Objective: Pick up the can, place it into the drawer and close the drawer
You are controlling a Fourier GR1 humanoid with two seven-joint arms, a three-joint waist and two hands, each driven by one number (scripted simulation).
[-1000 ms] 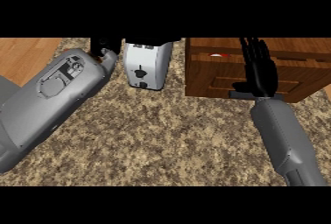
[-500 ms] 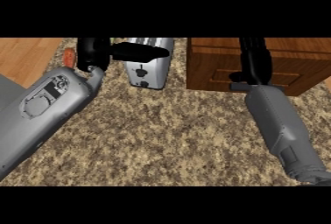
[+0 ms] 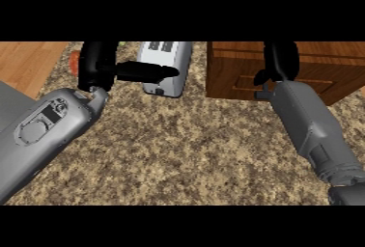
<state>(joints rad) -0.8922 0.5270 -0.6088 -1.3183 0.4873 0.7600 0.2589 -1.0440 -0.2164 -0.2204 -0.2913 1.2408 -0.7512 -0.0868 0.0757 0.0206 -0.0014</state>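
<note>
No can shows in the head view. The wooden drawer unit (image 3: pixel 321 72) stands at the top right, and only its panelled front and top edge are visible. My right hand (image 3: pixel 280 58) lies against that front with its fingers straight and pointing away from me, holding nothing. At the top left my left hand (image 3: pixel 98 62) is raised and open, with one finger (image 3: pixel 146 72) stretched rightward across the toaster. It holds nothing.
A white and silver toaster (image 3: pixel 170 65) sits on the speckled stone counter (image 3: pixel 185 144) between the two hands. A small orange-red object (image 3: pixel 74 62) peeks out behind my left hand. Wooden floor (image 3: pixel 28 62) shows beyond the counter's left edge.
My right hand has pushed forward against the drawer front; the open drawer interior with its red spot no longer shows. My left hand has lifted and stretched a finger over the toaster.
</note>
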